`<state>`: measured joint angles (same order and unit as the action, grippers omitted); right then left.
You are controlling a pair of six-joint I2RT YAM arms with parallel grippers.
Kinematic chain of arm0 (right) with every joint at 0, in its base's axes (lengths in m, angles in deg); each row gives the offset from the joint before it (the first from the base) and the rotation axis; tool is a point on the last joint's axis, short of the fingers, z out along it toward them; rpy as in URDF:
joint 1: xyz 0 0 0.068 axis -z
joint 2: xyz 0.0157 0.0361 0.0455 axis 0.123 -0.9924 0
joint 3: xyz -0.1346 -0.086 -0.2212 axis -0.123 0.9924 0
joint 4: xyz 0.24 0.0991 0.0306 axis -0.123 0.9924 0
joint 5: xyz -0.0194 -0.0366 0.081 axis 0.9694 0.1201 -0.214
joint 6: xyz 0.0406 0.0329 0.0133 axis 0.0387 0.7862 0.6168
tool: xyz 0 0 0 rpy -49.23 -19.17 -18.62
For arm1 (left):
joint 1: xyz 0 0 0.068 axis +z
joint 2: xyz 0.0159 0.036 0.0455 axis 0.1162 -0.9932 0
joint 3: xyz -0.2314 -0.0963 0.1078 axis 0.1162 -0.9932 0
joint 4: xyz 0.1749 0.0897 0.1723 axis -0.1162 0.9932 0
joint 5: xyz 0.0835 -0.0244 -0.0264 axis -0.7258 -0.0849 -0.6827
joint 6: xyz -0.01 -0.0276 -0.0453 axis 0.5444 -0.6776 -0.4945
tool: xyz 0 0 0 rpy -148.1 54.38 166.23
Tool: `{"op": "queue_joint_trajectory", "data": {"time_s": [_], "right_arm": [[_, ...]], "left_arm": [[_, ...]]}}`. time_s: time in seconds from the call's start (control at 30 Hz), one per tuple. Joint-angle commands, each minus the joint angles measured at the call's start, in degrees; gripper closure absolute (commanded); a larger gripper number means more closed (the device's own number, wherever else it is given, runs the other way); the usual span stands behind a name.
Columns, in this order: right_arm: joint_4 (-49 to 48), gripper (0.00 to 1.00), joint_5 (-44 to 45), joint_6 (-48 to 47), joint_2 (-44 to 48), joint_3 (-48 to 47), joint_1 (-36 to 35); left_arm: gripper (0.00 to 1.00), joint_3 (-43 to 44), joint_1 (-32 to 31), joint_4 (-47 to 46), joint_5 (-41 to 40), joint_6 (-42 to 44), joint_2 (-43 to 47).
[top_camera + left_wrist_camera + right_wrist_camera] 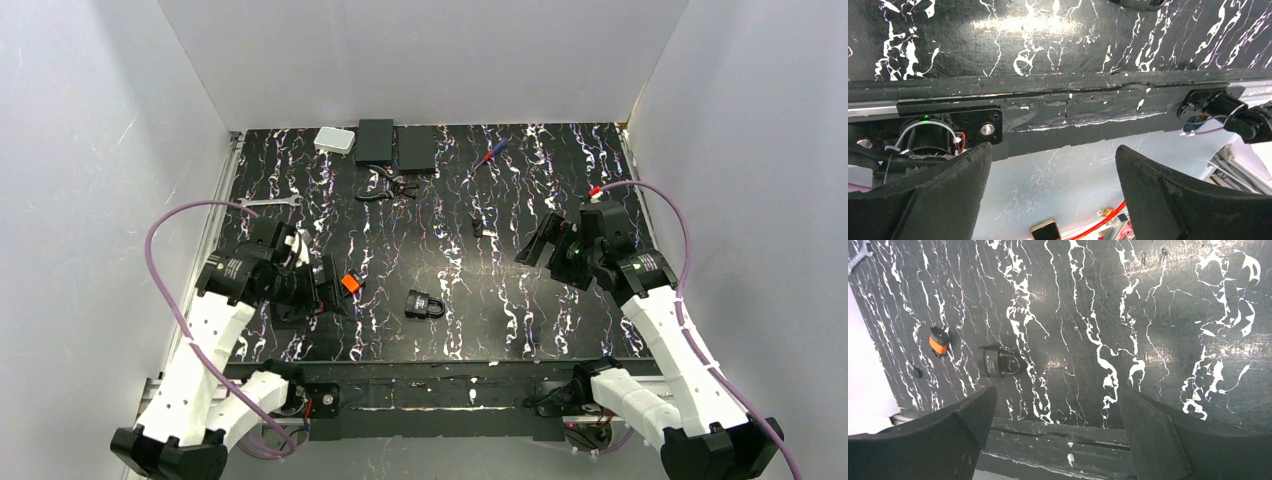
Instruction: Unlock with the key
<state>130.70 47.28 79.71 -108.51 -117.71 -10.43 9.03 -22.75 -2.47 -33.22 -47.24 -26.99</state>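
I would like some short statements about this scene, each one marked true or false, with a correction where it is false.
1. The key is in the padlock. False: it lies apart from it on the table.
2. The left gripper and the right gripper both have open jaws. True.
3. The right gripper holds the padlock. False: its jaws are empty.
4. The screwdriver lies near the back of the table. True.

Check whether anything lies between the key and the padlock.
Nothing visible does. The key lies apart from the padlock, to its left in the top view, with only bare tabletop between them.
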Motion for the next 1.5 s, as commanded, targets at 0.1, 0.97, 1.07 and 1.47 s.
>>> {"op": "queue_joint_trajectory", "data": {"time_s": [0.1,0.97,1.07,1.47], "right_arm": [[2.1,0.00,-0.9,-7.4,-5.0,-3.5,0.0],[-4.9,0.00,17.8,-5.3,-31.1,-17.3,-22.3],[-5.7,0.00,17.0,-5.0,-34.7,-19.9,-23.8],[-1.0,0.00,11.7,-1.5,-45.7,-27.5,-24.3]], "left_arm": [[0.08,3.5,-5.7,-3.1,-0.8,4.6,-4.5],[0.11,3.1,-10.8,-8.8,-28.2,0.6,-12.3],[0.12,6.3,-10.8,-8.4,-29.0,3.9,-15.4],[0.12,12.6,-11.3,-9.3,-24.8,1.5,-26.3]]}}
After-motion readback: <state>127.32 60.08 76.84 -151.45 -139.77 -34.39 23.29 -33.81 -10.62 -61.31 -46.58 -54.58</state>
